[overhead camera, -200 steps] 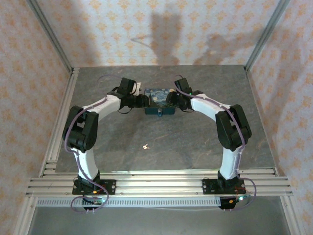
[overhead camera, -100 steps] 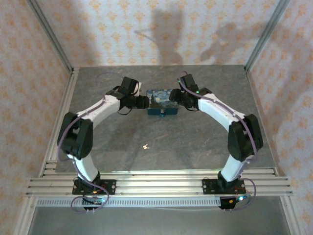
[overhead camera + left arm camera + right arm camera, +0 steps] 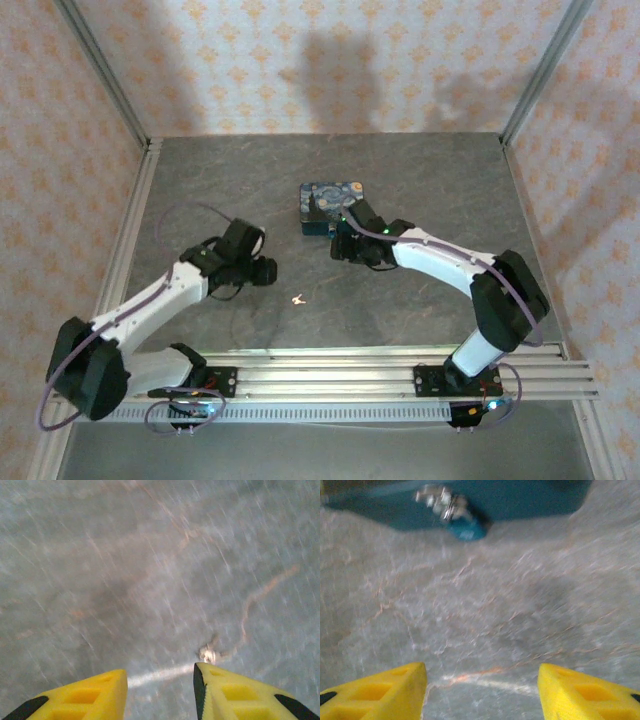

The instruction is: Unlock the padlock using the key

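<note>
Padlock, heading: the padlock (image 3: 466,530) hangs slantwise. Its body end is nearer the right hand and its metal shackle end is up against the tin (image 3: 535,500). The picture is blurred, so the exact angle is unclear.
Padlock, look: a tiny piece with a blue-teal body and bright silvery metal at the tin end.
Padlock, place: hanging from the clasp on the near wall of the tin. The tin sits in the far half, about midway between the left and right edges.
Key, heading: the key (image 3: 209,653) is too small and smeared to tell which way its long axis runs.
Key, look: a pale, silvery-tan speck of metal lying flat.
Key, place: toward the near edge of the tabletop, about midway across, well apart from the padlock and just beside the tip of one left finger (image 3: 225,687).
Left arm: it is folded low with its elbow out by the left edge and its forearm reaching inward.
Left hand (image 3: 160,685): the yellow fingers stand apart over bare tabletop with nothing between them.
Right arm: its elbow is out near the right edge and its forearm reaches in toward the tin's near wall.
Right hand (image 3: 482,682): the fingers are spread wide and hold nothing. They point at the padlock, with bare tabletop between them and it.
</note>
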You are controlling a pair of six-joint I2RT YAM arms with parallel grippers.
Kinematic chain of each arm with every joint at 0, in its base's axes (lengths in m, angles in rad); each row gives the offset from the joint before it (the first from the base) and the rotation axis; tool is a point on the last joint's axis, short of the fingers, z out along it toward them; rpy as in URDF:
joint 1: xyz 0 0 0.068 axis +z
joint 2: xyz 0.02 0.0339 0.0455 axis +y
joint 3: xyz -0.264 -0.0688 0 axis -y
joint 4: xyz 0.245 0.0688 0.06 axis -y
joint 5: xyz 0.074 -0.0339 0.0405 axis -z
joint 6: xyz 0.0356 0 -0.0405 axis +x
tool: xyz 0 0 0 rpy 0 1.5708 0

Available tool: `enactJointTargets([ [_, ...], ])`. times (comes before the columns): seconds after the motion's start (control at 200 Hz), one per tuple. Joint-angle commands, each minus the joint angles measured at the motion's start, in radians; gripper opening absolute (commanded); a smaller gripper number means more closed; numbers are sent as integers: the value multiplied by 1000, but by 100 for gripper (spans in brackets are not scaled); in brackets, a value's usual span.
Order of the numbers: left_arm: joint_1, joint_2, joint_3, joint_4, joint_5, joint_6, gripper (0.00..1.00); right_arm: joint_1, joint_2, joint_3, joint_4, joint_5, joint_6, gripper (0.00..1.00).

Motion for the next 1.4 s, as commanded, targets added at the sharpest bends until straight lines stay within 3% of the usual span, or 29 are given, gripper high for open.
enactJointTargets([
  [0.0, -41, -80, -60, 22, -21, 66, 40, 27, 10, -41, 95, -44, 8, 58],
  [0.145, -50, -78, -63, 17, -44, -7, 34, 45, 1, -72, 114, -58, 1, 55],
  [0.23, -77, -24, -51, 2, -74, -173, 35, 47, -4, -82, 110, -56, 10, 55],
  [0.465, -259, 96, -16, -58, -236, -633, 34, 48, -15, -116, 145, -42, 51, 55],
  [0.596, -313, 155, 11, -46, -287, -736, 35, 48, -19, -125, 154, -39, 55, 55],
  [0.871, -334, 307, 98, -14, -265, -779, 35, 47, -50, -142, 130, -10, 28, 55],
  [1.026, -338, 397, 134, 11, -232, -782, 28, 45, -75, -164, 130, 6, 18, 55],
  [1.391, -353, 492, 176, -34, -242, -779, 28, 27, -102, -199, 135, 10, 7, 55],
])
